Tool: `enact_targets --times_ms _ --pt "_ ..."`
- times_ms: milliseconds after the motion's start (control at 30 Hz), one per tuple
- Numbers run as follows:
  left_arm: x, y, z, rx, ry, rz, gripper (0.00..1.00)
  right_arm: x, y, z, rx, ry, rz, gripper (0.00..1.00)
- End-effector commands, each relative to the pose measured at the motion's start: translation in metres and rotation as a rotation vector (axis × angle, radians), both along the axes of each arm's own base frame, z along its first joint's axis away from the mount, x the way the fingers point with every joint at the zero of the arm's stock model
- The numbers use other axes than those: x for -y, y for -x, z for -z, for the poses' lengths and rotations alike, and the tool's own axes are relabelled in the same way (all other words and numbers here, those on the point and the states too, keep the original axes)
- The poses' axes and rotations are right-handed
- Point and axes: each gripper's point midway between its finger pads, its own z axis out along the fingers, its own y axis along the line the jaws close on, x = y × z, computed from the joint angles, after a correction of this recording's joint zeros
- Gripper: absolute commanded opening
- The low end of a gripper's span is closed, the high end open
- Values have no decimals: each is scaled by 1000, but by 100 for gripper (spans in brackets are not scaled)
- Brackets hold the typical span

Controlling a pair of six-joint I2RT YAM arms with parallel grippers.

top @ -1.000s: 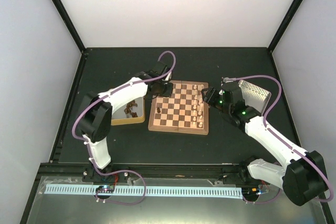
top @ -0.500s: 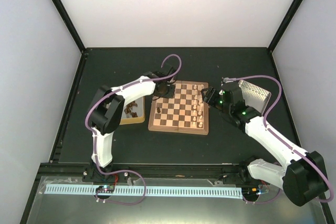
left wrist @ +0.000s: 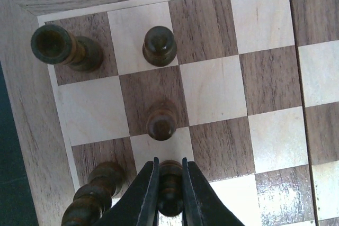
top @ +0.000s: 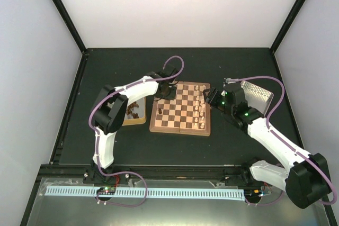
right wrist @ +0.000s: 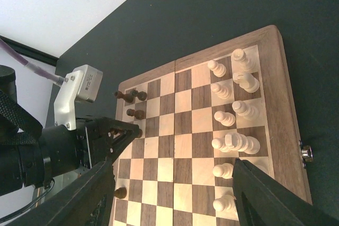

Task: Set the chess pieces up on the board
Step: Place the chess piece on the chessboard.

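Seen from above, the board (top: 177, 110) lay mid-table, with a yellowish tin (top: 132, 112) at its 9 o'clock and a perforated tray (top: 258, 95) toward 2 o'clock. Cream chess pieces (top: 200, 108) lined only its 3 o'clock side and few dark ones showed, so I judged the setup past half done but not complete. The left gripper (top: 163, 92) hung over the 11 o'clock corner and the right gripper (top: 209, 98) was at the 3 o'clock edge. In the left wrist view, that gripper was clamped on a dark piece (left wrist: 170, 189) at 6 o'clock. Two dark pawns (left wrist: 159, 46) stood toward 12 o'clock, a rook (left wrist: 58, 46) at 10 and a taller man (left wrist: 95, 197) at 7. In the right wrist view, the right jaws stood wide apart, gripping nothing. Roughly nine small round-headed cream men (right wrist: 233, 110) filled the two files at 3 o'clock, all standing upright.
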Motion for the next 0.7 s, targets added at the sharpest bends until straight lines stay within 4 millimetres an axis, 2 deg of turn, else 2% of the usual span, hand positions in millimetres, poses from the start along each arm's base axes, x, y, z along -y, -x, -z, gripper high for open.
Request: enact_targets --times_ms 0,100,267,367,500,667 --pt "0 0 -1 -9 -30 2 9 4 -3 -4 23 -2 20 62" --pt "1 -1 2 -16 -31 5 12 4 -3 -4 22 -1 21 62" --pt "5 -3 -1 -12 -17 16 24 4 -2 -5 24 -3 19 62" --pt "7 -3 -5 -11 -7 22 26 4 -2 -6 27 -3 20 62" --pt "10 -2 -16 -2 19 29 26 4 -2 -7 28 -6 21 62" --pt "12 0 -43 29 58 35 29 3 -2 -8 30 -10 17 62"
